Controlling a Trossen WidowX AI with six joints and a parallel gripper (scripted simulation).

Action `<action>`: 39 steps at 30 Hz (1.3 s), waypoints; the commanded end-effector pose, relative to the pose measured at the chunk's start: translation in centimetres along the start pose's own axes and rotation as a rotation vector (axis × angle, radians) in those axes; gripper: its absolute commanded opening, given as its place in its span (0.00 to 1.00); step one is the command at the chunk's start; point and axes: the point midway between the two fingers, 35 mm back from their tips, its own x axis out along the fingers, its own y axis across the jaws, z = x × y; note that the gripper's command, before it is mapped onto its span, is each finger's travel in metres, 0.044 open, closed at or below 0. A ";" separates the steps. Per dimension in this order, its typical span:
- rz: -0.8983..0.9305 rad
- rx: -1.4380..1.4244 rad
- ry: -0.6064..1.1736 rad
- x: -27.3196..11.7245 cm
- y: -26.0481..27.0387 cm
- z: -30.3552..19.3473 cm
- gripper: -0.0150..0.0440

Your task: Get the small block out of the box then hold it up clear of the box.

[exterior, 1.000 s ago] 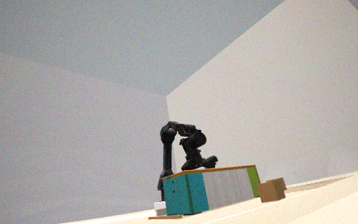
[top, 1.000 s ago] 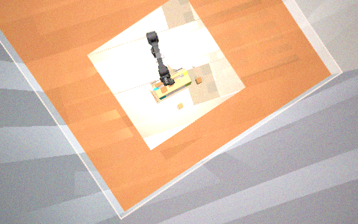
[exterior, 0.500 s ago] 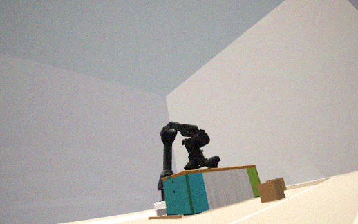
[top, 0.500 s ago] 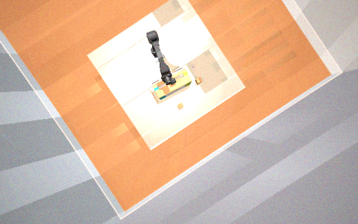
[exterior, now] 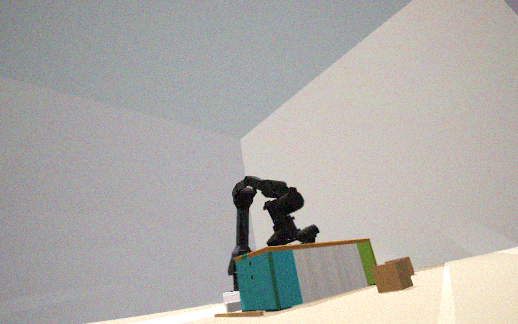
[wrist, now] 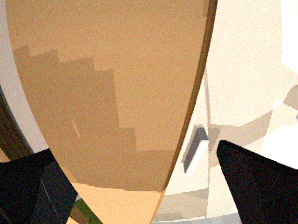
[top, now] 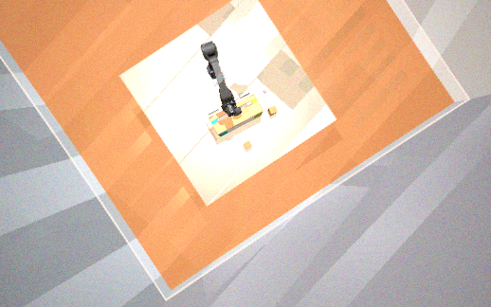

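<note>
the fingers stood apart, gripping nothing, above the box [top: 239,118] [exterior: 328,267] [wrist: 125,100], inward from the surface's edges [top: 272,165]. the small block could not be made out. working well meant finding it first, then nudging gently toward the open end, never the pocket.

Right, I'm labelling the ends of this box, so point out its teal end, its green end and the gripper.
Teal end [exterior: 257,285]: exterior view, on its side panel.
Green end [exterior: 366,262]: exterior view, on its front strip.
Gripper [wrist: 158,144]: wrist view, midway between its fingertips.
</note>
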 end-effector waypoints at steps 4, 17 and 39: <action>-0.002 -0.005 0.005 0.0 0.0 0.1 0.93; -0.002 -0.005 0.006 0.3 0.0 -1.0 0.93; -0.002 -0.005 0.009 1.4 0.0 -4.0 0.93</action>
